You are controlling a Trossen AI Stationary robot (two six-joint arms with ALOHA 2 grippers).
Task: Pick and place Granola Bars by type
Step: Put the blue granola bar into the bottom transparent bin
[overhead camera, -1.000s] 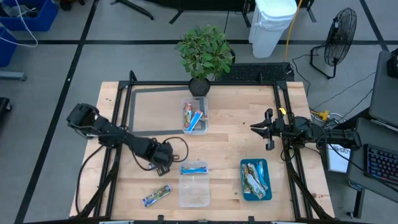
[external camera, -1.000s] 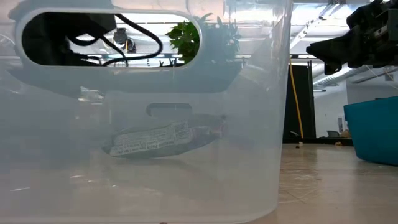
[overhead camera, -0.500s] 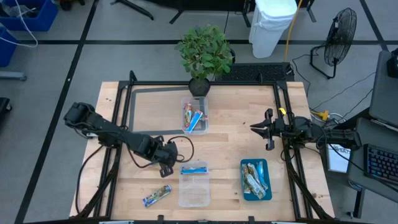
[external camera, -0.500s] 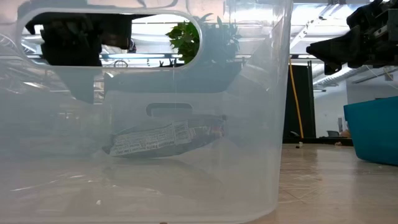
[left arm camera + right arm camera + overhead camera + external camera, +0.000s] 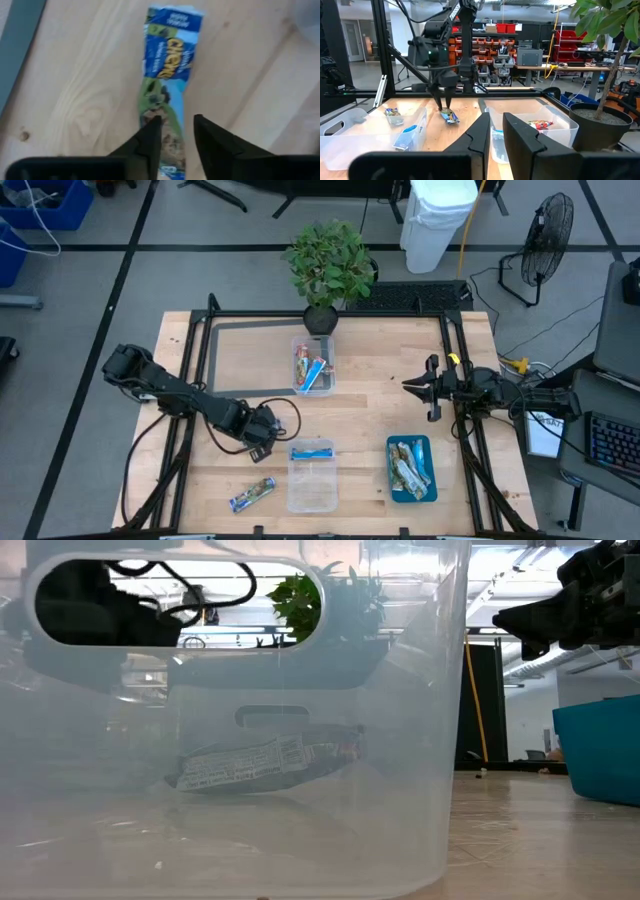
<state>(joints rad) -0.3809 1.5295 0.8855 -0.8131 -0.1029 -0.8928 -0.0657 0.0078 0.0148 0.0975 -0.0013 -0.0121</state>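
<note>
A blue-white granola bar (image 5: 167,70) lies flat on the wood. My left gripper (image 5: 177,125) stands open just over one end of it, pointing down, left of the near clear tub (image 5: 291,480). In the high view the gripper (image 5: 262,432) hides this bar; the right wrist view shows the bar (image 5: 449,117) under the fingers. Another blue bar (image 5: 312,451) lies in the near tub's far end. A third bar (image 5: 251,494) rests on the table near the front edge. My right gripper (image 5: 408,385) hovers shut and empty at the right. My left gripper's fingertips (image 5: 150,135) stand on either side of the bar's end (image 5: 170,145), coming from above. Whether they touch the wrapper cannot be told. The bar lies flat on the table.
A far clear tub (image 5: 296,370) holds red and blue bars, in front of a potted plant (image 5: 328,265). A teal tray (image 5: 391,470) at the near right holds several silvery bars. A black frame runs along the table's sides.
My left gripper dipped down and toward the near tub half a second ago. It has since come back up and a little toward the table's left edge. My right arm has kept still.
</note>
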